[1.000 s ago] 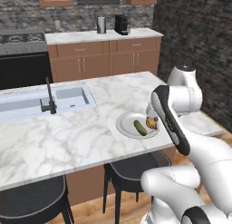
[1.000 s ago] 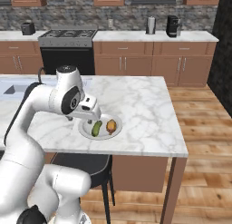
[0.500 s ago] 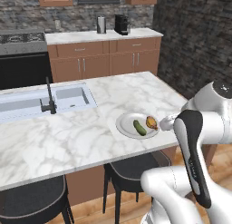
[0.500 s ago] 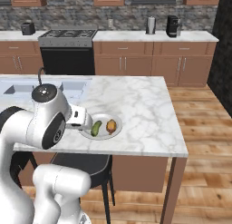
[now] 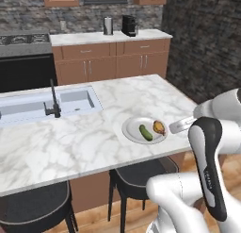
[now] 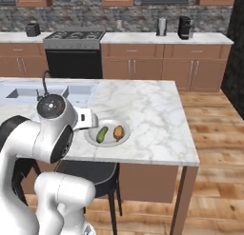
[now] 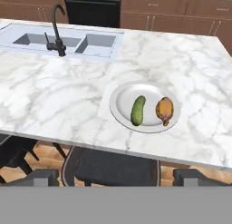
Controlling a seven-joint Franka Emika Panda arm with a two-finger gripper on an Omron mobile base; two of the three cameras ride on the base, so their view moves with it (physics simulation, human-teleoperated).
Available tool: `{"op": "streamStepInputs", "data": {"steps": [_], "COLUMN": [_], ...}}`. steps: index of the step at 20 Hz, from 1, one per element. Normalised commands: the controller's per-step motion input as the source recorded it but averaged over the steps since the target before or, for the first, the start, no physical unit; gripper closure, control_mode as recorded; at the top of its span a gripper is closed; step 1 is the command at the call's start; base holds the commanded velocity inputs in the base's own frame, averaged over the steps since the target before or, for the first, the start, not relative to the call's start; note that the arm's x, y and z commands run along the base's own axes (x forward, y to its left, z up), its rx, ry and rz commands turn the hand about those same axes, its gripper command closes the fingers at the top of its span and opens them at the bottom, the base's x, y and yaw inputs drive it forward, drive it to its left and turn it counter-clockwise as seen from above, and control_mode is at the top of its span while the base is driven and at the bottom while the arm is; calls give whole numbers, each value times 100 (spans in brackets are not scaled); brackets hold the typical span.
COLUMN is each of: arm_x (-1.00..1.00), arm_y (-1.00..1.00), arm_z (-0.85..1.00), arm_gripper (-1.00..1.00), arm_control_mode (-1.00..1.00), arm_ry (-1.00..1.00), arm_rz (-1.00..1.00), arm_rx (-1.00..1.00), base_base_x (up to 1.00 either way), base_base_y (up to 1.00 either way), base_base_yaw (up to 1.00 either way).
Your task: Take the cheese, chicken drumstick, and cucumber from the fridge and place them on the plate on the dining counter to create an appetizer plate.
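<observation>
Nearest the base, the white arm's end effector hangs back off the near edge of the worktop, over the dark round stool seats; its two dark finger tips stand spread as wide as they go, with nothing between them. Past the stools comes the long white marble worktop with grey veins, the dining counter, and just inside its near edge, toward the right end, lies the round white shallow plate with a raised rim. On the plate sit two of the foods, side by side and close without clearly touching: the short dark green oblong cucumber on the sink side, lying roughly across the plate from near rim to far rim, and the golden-brown chicken drumstick on the other side. Farther along the worktop, toward its far left corner, the built-in sink holds a black curved faucet at its near rim. Beyond the island stand brown wooden cabinets under a plain white top, a black stove and a dark coffee machine against the stone wall.
</observation>
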Motion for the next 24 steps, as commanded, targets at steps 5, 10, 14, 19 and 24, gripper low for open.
{"op": "streamStepInputs", "data": {"steps": [5,10,14,19,24], "arm_x": [0,0,0,0,0], "arm_y": [0,0,0,0,0], "arm_z": [0,0,0,0,0], "arm_gripper": [-100,-100,-100,-100,-100], "arm_control_mode": [100,100,100,100,100], "arm_ry": [0,0,0,0,0], "arm_rz": [0,0,0,0,0], "arm_rx": [0,0,0,0,0], "base_base_x": [-46,-97,-84,-21,8], "base_base_y": [41,72,80,69,81], "base_base_yaw": [2,26,64,86,75]}}
